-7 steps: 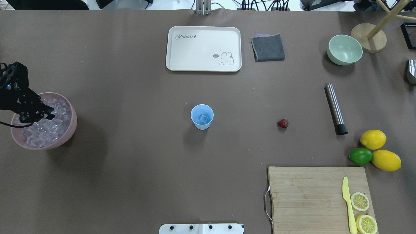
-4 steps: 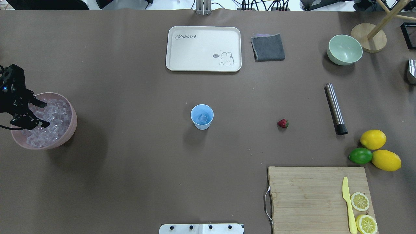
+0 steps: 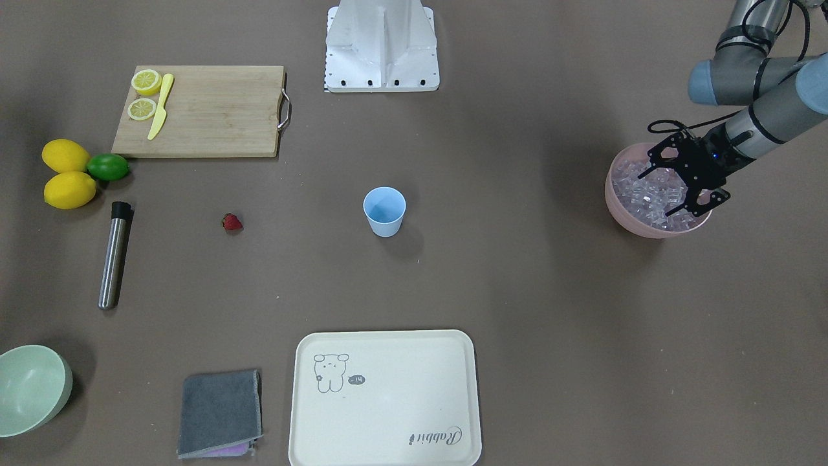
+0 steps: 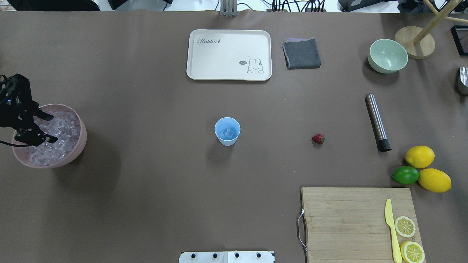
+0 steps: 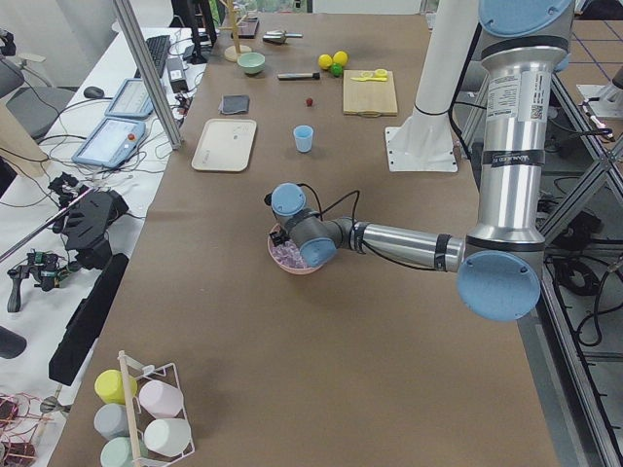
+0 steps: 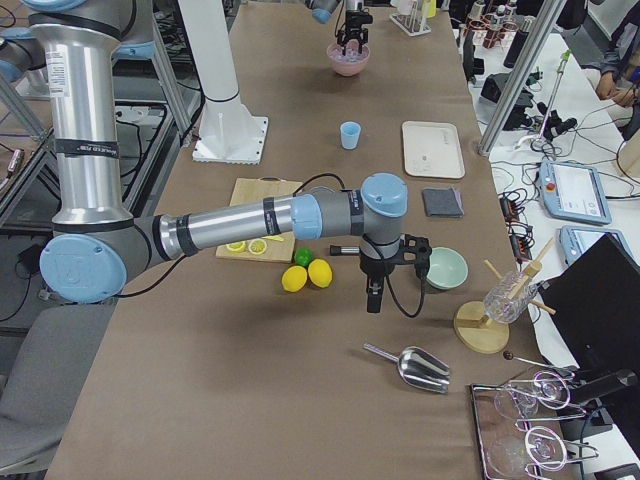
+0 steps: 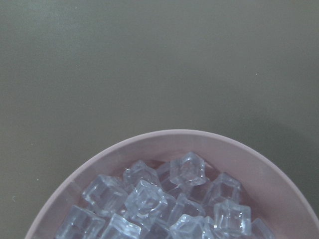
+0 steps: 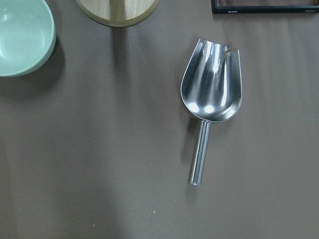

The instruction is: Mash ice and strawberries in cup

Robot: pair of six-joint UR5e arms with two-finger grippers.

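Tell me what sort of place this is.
Probably a robotics lab staged as a drink-prep bench: a pedestal-mounted robot arm, teach pendants alongside, and a pink bowl of ice plus a cutting board with lemon slices.

Even overhead light, soft shadows, glare on scoop [image 8: 212, 87]

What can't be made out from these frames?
1. Right gripper: seen only in the exterior right view, so open or shut cannot be judged.
2. Left gripper: open over the pink bowl; whether its tips touch the ice is unclear, and the wrist view shows no fingers.
3. Cup: its own wall hides the contents in the front-facing view.
4. Metal scoop: cut off by the overhead view's right edge.
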